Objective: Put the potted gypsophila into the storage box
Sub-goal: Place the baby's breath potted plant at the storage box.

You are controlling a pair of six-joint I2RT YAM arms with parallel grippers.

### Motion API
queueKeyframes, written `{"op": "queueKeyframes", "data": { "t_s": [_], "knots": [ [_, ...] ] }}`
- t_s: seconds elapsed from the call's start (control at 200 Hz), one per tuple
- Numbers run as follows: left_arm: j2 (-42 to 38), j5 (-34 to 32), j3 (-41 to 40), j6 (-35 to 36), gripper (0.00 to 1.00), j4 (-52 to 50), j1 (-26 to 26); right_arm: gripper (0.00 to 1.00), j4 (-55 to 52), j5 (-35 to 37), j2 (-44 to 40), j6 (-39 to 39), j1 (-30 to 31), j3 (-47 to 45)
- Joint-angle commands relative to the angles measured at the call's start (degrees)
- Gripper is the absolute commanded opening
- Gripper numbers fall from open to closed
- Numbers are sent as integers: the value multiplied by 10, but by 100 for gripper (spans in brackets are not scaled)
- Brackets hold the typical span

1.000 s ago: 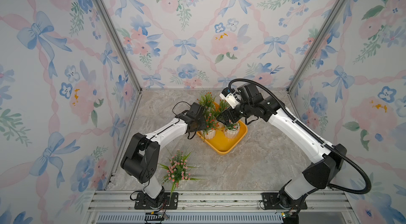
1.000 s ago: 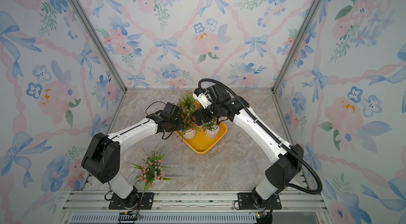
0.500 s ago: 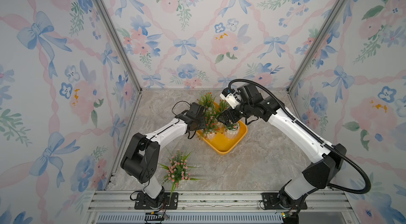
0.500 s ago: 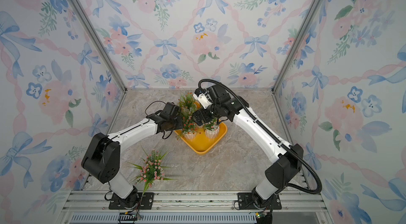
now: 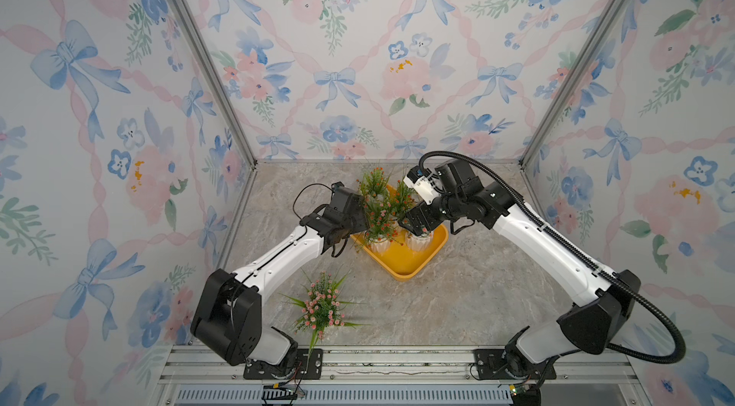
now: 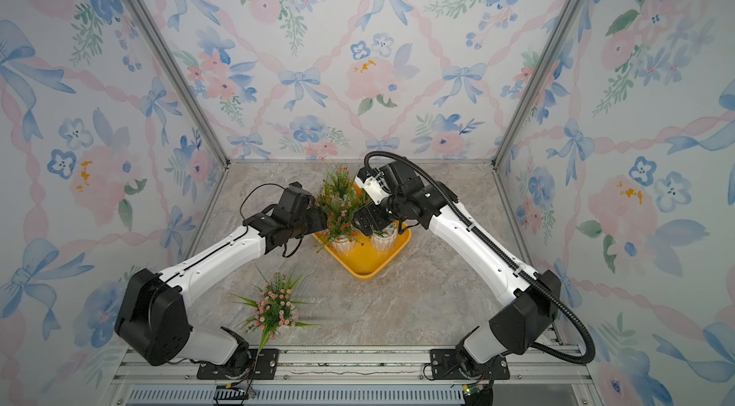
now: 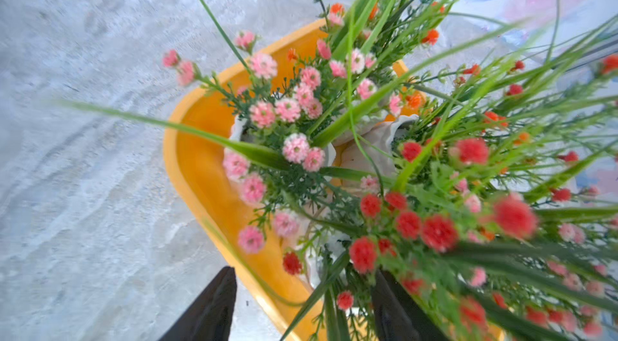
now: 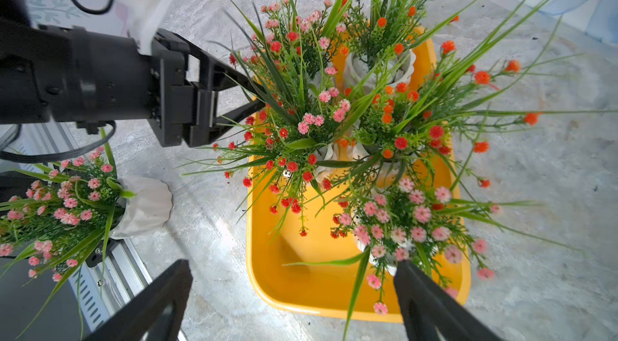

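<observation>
Five pots (image 8: 334, 122) crowd the box (image 5: 401, 264) mid-frame; one pink-flowered pot (image 5: 322, 306) sits lower down on the tabletop (image 5: 457, 304). Left gripper (image 7: 301, 302) and right gripper (image 8: 291, 267) gape empty — leaves (image 7: 329, 306) could snag the left one, toppling a pot.

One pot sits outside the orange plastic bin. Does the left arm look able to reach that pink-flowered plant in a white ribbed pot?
Probably yes: left gripper is open; nothing blocks the pink-flowered plant.

The left tool (image 8: 262, 99) has spread its black fingers, shut a second ago. They now stand apart around the leaves of the red-blossomed artificial plant in a white ribbed pot (image 8: 289, 152), which sits in the shallow yellow-orange plastic box (image 8: 301, 284).
</observation>
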Motion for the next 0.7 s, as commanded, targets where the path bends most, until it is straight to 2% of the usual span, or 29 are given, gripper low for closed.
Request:
{"op": "queueKeyframes", "data": {
  "t_s": [0.0,0.3,0.39,0.565,0.695],
  "knots": [
    [-56,-42,-33,-19,74,2,3,97,1,9,-11,-6,1,-18],
    [-257,-55,-166,-90,84,-5,35,97,-4,-6,-68,-14,18,-65],
    [-330,-53,-205,-116,85,-51,54,97,-7,6,-85,-15,36,-90],
    [-429,-48,-247,-118,84,-161,130,97,-16,44,-110,-3,83,-121],
    [-430,3,-266,-81,83,-203,205,97,-9,53,-117,20,109,-119]
  ]
}}
